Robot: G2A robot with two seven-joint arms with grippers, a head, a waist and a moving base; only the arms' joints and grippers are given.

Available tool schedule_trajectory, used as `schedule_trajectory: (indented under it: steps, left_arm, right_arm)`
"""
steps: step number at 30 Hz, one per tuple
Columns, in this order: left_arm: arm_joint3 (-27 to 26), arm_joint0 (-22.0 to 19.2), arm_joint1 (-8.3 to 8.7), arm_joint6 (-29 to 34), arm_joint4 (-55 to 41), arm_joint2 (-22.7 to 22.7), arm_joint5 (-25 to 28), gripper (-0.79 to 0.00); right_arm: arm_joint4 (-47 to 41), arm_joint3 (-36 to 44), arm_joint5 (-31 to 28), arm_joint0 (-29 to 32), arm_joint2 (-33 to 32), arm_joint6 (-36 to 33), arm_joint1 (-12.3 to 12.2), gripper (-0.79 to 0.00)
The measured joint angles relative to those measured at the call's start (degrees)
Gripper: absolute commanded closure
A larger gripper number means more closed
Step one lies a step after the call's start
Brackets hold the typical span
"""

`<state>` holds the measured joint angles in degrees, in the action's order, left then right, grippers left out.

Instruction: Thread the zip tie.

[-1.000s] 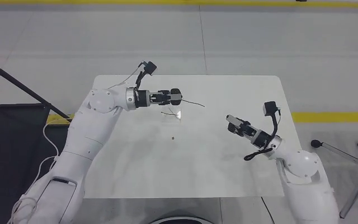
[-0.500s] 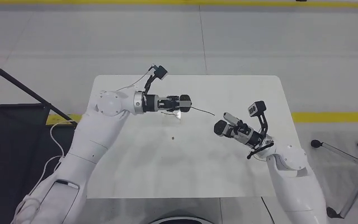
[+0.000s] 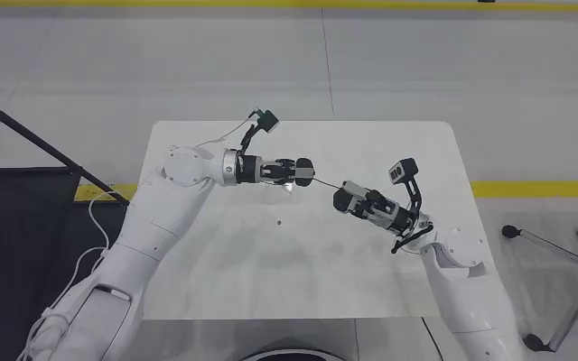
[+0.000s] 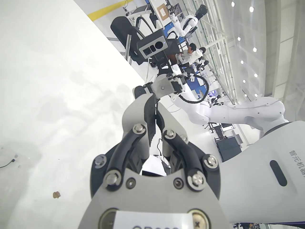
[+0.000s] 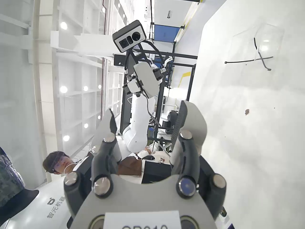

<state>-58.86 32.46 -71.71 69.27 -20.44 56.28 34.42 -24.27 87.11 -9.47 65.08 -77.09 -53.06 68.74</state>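
Top view: from high above arms, looks steeply down; takes in whole white table point(image 3: 406, 271), left gripper point(image 3: 310, 172), right gripper point(image 3: 340, 196), floor point(image 3: 271, 63) around.
Left wrist view: mounted close behind own fingers, faces along them across tabletop toward right gripper, hall point(image 4: 214, 48) beyond.
Right wrist view: close behind own fingers, faces opposite way toward left gripper, shelving point(image 5: 78, 72) beyond.
Shares with other two views tabletop patch around brown speck point(image 3: 279, 221).

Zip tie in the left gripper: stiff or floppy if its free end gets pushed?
Probably semi-stiff: the zip tie juts out nearly straight from the left gripper with no support. Being so thin, it likely bends and springs back if the open right gripper nudges its tip. It looks very light.
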Motion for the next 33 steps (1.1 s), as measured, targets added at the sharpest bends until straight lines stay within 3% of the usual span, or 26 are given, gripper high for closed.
schedule_trajectory:
  steps: [3,17,24,25,31,32,33]
  left_arm:
    - [0.45,-0.24,-0.11,0.30,-0.17,-0.44,-0.15,0.000]
    - [1.95,-1.41,-0.59,0.74,-0.98,-2.15,-0.15,0.000]
    - [2.37,-1.73,-0.65,0.56,-1.09,-2.54,0.03,0.000]
    - [2.38,-1.75,-0.66,0.55,-1.17,-2.60,0.04,0.000]
    - [2.48,-1.90,-0.65,0.42,-1.54,-2.95,0.17,-0.015]
    - [2.59,-1.91,-0.65,0.31,-1.65,-2.96,0.29,-0.299]
    - [2.73,-1.92,-0.65,0.19,-1.79,-2.94,0.40,-0.785]
  right_arm:
    - [0.04,-0.17,-0.01,-0.22,0.20,0.16,-0.04,-0.351]
    - [-0.04,-0.48,-0.30,-0.55,0.60,-0.10,-0.37,-0.179]
    - [-0.22,-0.97,-0.42,-0.87,0.81,-0.13,-0.50,-0.052]
    - [-0.22,-1.05,-0.39,-0.92,0.83,-0.09,-0.52,-0.006]
    - [-0.27,-1.34,-0.43,-1.14,1.01,0.09,-0.62,0.000]
    - [-0.27,-1.38,-0.44,-1.16,1.04,0.18,-0.64,0.000]
    - [-0.26,-1.39,-0.45,-1.18,1.06,0.25,-0.66,0.000]
